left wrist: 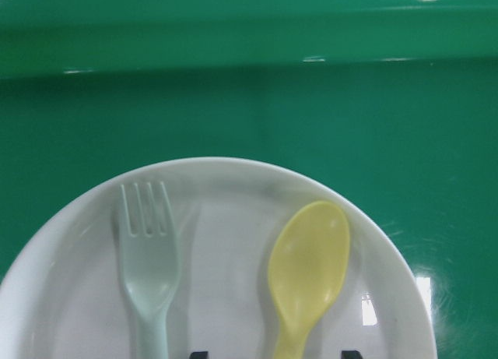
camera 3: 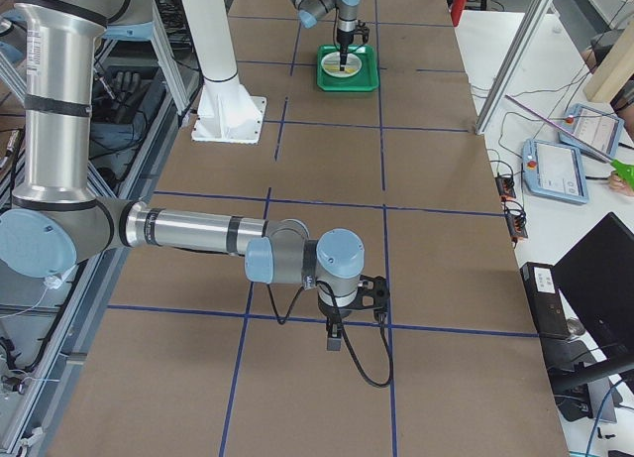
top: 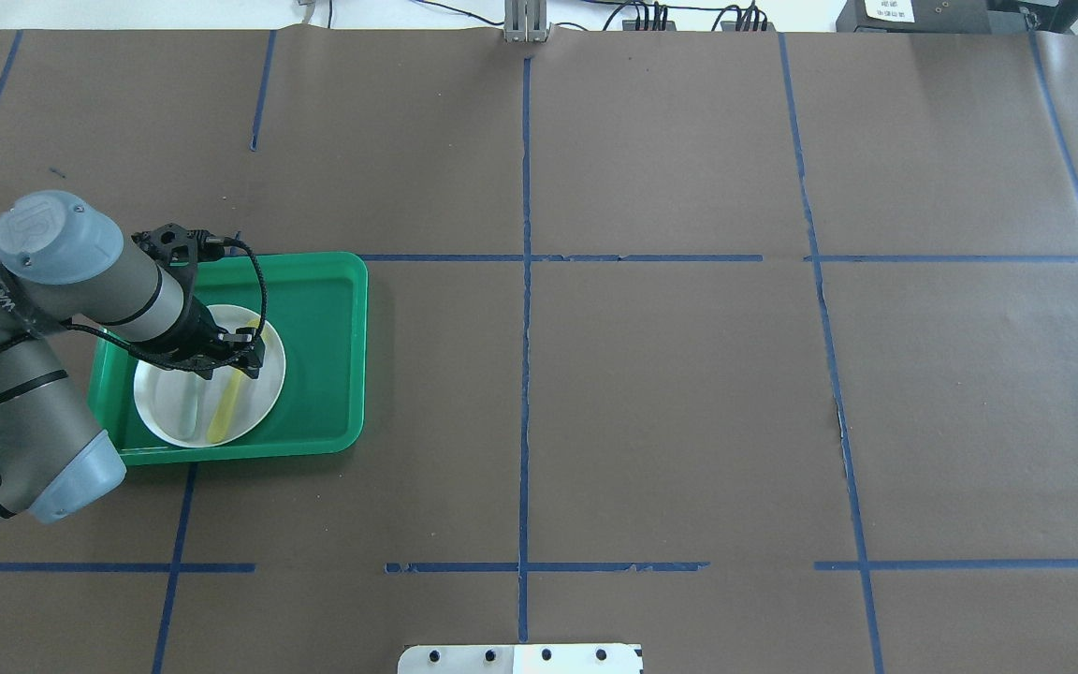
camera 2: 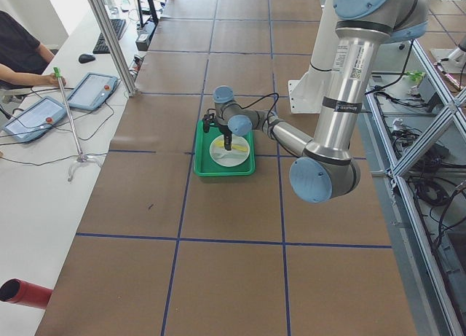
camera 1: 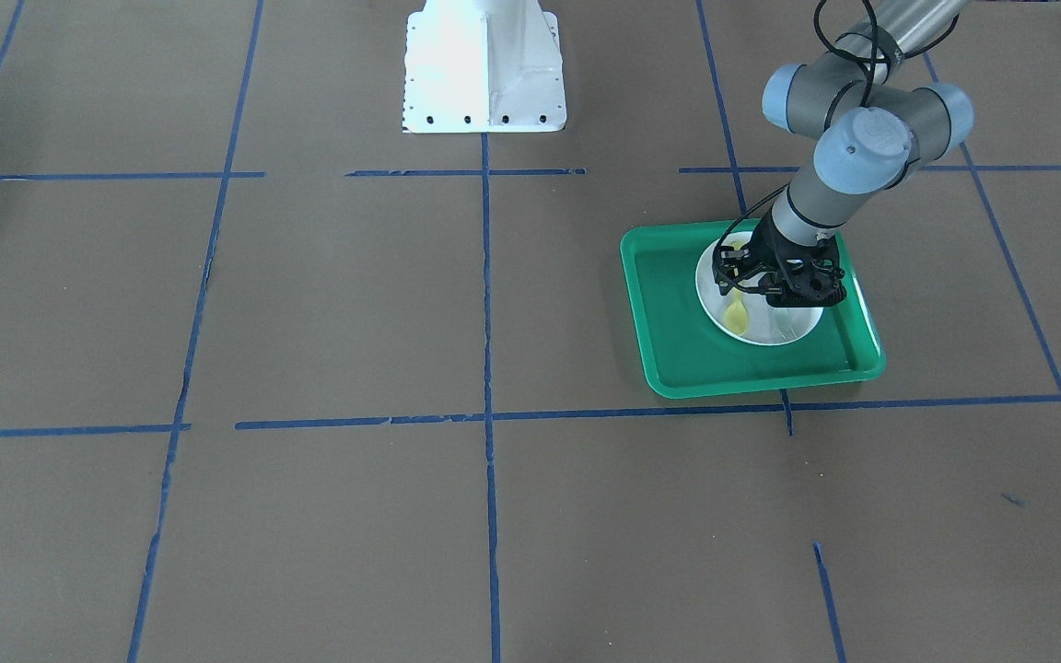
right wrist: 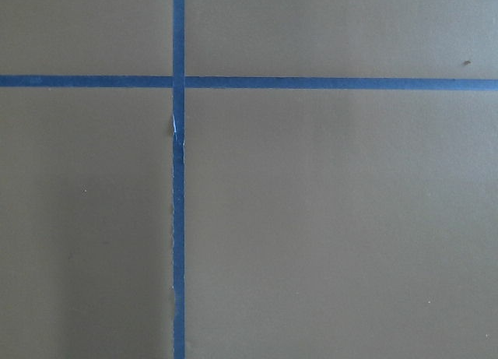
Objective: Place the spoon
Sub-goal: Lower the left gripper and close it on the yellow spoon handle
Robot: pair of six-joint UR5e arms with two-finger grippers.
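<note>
The small yellow spoon (left wrist: 307, 273) lies on the white plate (left wrist: 226, 297), parallel to a pale grey-green fork (left wrist: 148, 273). The plate sits in a green tray (top: 324, 328). The spoon also shows in the overhead view (top: 225, 407) and in the front view (camera 1: 736, 316). My left gripper (top: 232, 360) hangs just above the plate, over the spoon's handle. Its two dark fingertips (left wrist: 198, 353) stand apart on either side of the handle, with gaps, so it is open. My right gripper (camera 3: 335, 336) shows only in the exterior right view, above bare table, and I cannot tell its state.
The tray's raised rim (camera 1: 669, 387) surrounds the plate (camera 1: 788, 324). Brown paper with blue tape lines (top: 525, 374) covers the table. The robot's white base (camera 1: 484, 74) stands at the table's middle edge. The right wrist view shows only paper and a tape cross (right wrist: 179, 82).
</note>
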